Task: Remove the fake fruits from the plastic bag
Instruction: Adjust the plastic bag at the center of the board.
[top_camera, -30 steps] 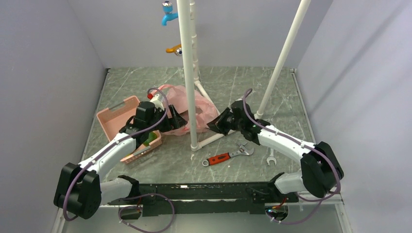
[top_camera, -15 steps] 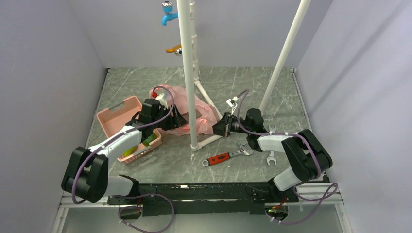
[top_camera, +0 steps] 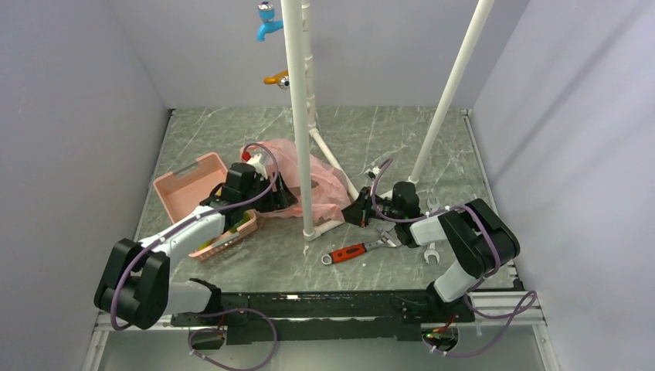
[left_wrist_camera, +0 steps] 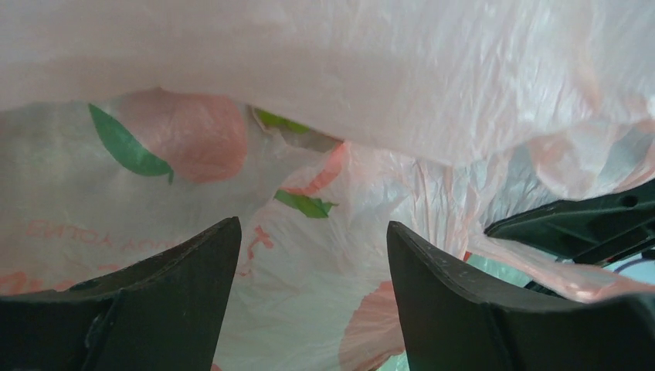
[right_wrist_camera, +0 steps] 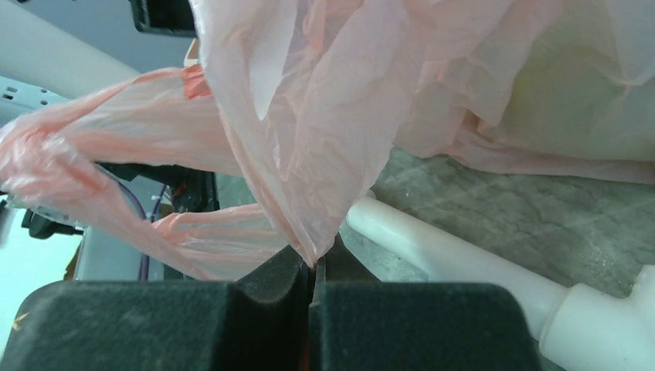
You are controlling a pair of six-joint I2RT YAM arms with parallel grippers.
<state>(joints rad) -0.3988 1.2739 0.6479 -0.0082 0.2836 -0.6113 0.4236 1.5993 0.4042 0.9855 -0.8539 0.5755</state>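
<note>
The pink plastic bag (top_camera: pixel 324 179) lies crumpled at the foot of a white pipe. My left gripper (top_camera: pixel 284 198) is open, with its tips inside the bag's mouth. In the left wrist view the left gripper (left_wrist_camera: pixel 313 226) has only printed bag film (left_wrist_camera: pixel 324 100) between and ahead of its jaws. My right gripper (top_camera: pixel 354 214) is shut on the bag's right edge, low over the table. In the right wrist view the right gripper (right_wrist_camera: pixel 313 263) pinches a gathered fold of film (right_wrist_camera: pixel 309 154). Green fake fruits (top_camera: pixel 241 224) show in the pink basket (top_camera: pixel 185 185). A pale green patch (right_wrist_camera: pixel 564 69) shows faintly through the bag.
A white pipe frame (top_camera: pixel 301 139) stands through the middle, and its low bar (right_wrist_camera: pixel 448 251) runs just past the right gripper. A red-handled adjustable wrench (top_camera: pixel 355 250) and a spanner (top_camera: pixel 430 250) lie in front. Blue (top_camera: pixel 268 19) and orange (top_camera: pixel 276 78) taps hang at the back.
My right arm has folded down low and drawn the pinched bag edge to the right and nearer. My left gripper has stayed at the bag's mouth, shifting slightly.
</note>
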